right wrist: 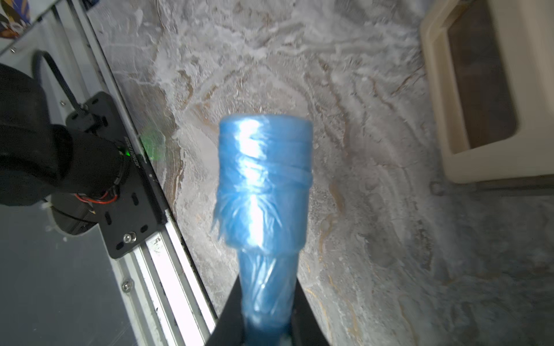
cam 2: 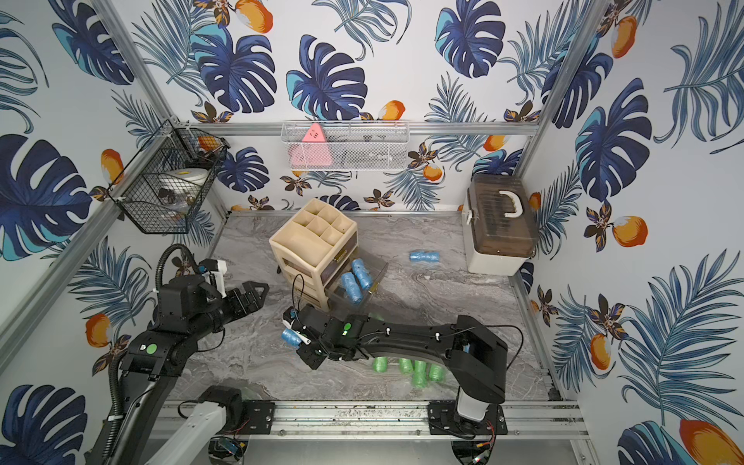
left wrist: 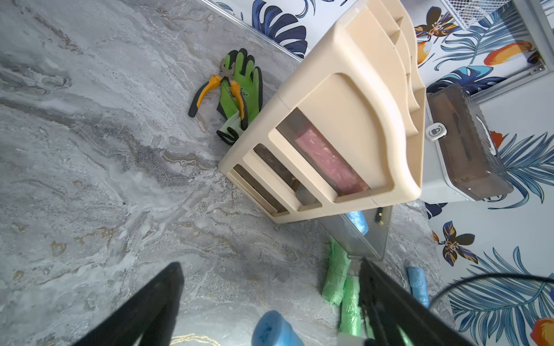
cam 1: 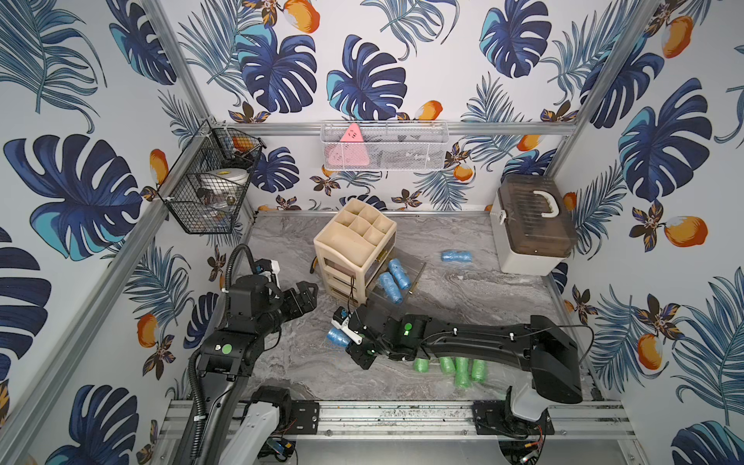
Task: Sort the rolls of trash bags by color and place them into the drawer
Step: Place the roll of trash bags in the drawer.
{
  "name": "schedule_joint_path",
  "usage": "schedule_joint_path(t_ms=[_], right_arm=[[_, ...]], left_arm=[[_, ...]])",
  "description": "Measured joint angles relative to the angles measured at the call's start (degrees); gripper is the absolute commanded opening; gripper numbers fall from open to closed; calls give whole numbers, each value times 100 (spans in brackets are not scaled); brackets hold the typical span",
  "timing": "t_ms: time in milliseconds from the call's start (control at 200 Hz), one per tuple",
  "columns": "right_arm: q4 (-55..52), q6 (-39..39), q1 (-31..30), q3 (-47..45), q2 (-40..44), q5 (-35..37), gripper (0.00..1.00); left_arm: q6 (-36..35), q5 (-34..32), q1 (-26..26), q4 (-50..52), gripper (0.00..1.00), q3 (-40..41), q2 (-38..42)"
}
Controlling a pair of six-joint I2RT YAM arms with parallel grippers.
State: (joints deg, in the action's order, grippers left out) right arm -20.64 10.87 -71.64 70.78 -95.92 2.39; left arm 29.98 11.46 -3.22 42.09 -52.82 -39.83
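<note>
One blue roll [right wrist: 263, 185] is clamped in the right claw [right wrist: 265, 308], apparently lifted just short of the open drawer [cam 1: 418, 267]. That drawer holds two blue rolls [cam 1: 397, 273]. Pink rolls [left wrist: 329, 161] sit higher in the organizer [left wrist: 344, 90]. Remaining: the held roll, a stray blue roll [cam 1: 456, 256] on the counter [cam 1: 463, 306] well beyond the claw, and green rolls [cam 1: 463, 368] behind it, beneath its arm. Left claw [cam 1: 308, 298] gapes wide, empty.

Covered, clouded, cropped
The right arm [cam 1: 483, 338] covers the far ends of the green rolls [cam 1: 463, 370] at five o'clock on the bench [cam 1: 463, 282]. Pink rolls [left wrist: 326, 161] blur behind a smoky drawer wall [left wrist: 289, 127]. The blue roll [right wrist: 263, 179] and the right fingers [right wrist: 308, 323] pinching it run off the wrist view's edge.
</note>
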Motion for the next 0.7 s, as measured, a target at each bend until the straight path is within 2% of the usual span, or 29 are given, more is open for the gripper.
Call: schedule_joint_path(t_ms=[135, 230, 425, 700], right_arm=[[-50, -151, 101, -26, 514, 284, 8], [-92, -232, 378, -127, 859, 411, 7], [-234, -304, 1482, -420, 1357, 389, 6], [-321, -411, 2726, -514, 1515, 160, 5]], left_arm=[[-127, 136, 0, -155, 93, -66, -85], [-179, 286, 0, -260, 91, -109, -251], [-315, 549, 0, -472, 89, -173, -494], [-485, 820, 0, -820, 85, -310, -848]])
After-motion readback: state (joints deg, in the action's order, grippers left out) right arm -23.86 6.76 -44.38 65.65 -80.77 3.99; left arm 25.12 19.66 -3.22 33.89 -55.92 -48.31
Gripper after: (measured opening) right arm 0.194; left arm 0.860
